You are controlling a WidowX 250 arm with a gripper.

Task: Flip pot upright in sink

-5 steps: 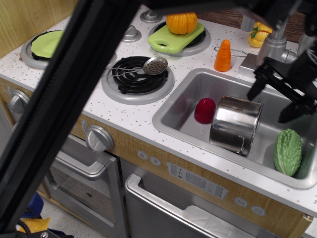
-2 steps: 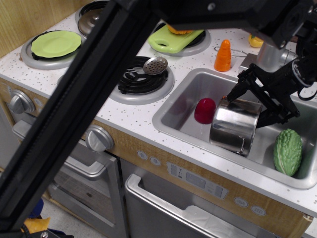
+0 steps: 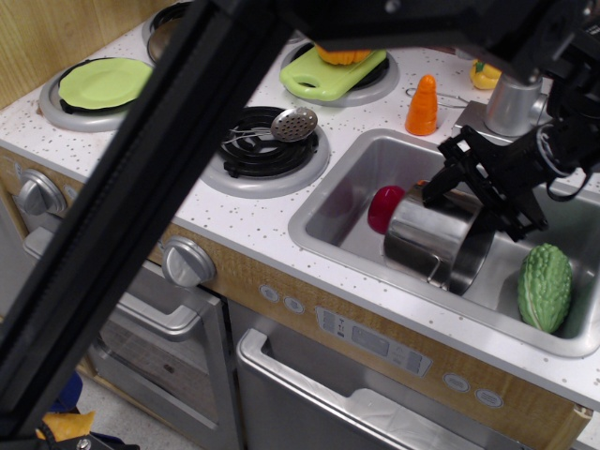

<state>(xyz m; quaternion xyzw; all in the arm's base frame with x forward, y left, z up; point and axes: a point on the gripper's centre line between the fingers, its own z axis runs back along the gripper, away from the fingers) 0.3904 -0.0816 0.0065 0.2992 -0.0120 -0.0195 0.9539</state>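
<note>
The shiny steel pot (image 3: 427,239) lies tilted on its side in the grey sink (image 3: 323,214), with a small loop handle facing the front and its mouth low toward the front right. My black gripper (image 3: 480,202) is at the pot's upper far edge. Its jaws are partly open, both fingers (image 3: 441,183) at that edge. It looks open, touching the pot rather than clamped on it.
A red toy vegetable (image 3: 381,206) sits just left of the pot and a green bumpy gourd (image 3: 545,286) lies at the sink's right. The faucet (image 3: 511,98) and an orange carrot (image 3: 423,105) stand behind the sink. A burner (image 3: 262,150) with a ladle (image 3: 293,122) is to the left. My dark arm (image 3: 141,206) blocks much of the left.
My gripper came down and left from above the sink onto the pot's far edge. The pot has shifted left and tipped, now partly covering the red vegetable.
</note>
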